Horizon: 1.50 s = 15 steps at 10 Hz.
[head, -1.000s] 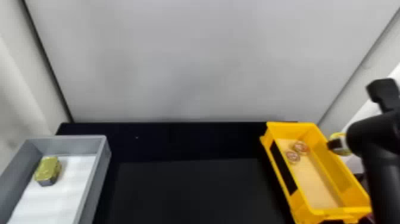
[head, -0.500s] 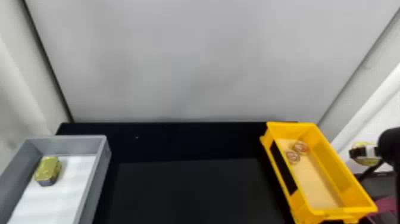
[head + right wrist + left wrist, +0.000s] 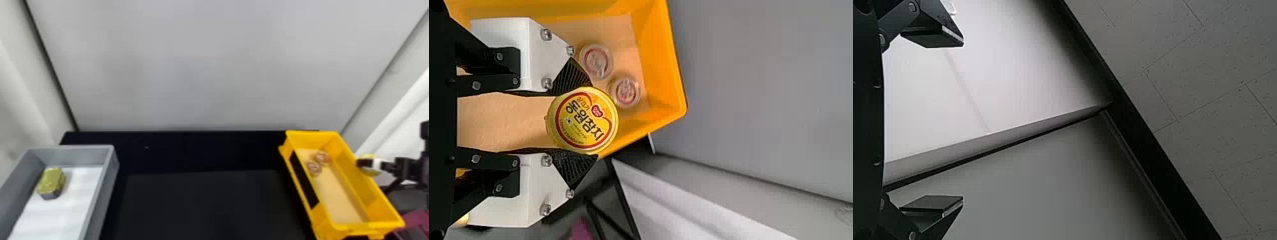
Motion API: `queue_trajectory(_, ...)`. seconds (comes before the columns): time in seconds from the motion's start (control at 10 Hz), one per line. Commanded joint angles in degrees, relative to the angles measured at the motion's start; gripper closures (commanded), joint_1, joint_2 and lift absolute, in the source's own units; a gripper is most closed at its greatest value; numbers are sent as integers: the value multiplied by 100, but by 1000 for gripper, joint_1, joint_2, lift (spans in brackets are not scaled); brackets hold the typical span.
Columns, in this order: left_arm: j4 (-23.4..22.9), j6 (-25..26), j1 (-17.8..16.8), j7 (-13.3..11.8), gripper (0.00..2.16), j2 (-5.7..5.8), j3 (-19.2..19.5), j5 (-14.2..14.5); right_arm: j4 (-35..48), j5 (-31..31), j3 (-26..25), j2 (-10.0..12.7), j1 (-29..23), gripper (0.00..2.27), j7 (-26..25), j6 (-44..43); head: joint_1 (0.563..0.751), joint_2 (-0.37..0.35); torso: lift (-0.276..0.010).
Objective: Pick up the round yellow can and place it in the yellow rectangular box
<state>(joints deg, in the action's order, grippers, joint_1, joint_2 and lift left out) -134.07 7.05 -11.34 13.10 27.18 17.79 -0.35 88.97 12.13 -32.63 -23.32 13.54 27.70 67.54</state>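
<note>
Black worktop (image 3: 198, 204): our right claw (image 3: 590, 120), gripping round yellow can (image 3: 579, 112), has swung back toward yellow rectangular box (image 3: 360, 188); lowering likely next.

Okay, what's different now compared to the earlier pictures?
The right gripper, holding the round yellow can between its fingers, first moved right, away from the yellow box, then came partway back left to the box's right side. Nothing was newly gripped or let go. The box, the two small round containers in it, the gray bin and its gold-topped tin stayed put.
</note>
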Motion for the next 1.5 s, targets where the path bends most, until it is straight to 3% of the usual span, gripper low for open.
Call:
queue_trajectory(0.0,3,-10,0,0,159,8,15,0,-794,-2215,178,-208,-141,780,-1002,-485,694,-171,-1)
queue_trajectory(0.3,3,-10,18,-18,159,8,33,0,-1145,-2329,327,-146,-238,780,-1248,-581,694,-171,-1)
queue_trajectory(0.7,-6,-37,88,-70,159,35,94,0,-1893,-2426,336,-173,-361,780,-1125,-1294,694,-171,-1)
queue_trajectory(1.4,-32,-54,97,-114,159,43,103,0,-1910,-2619,134,-173,-765,780,-1213,-1276,694,-171,-1)
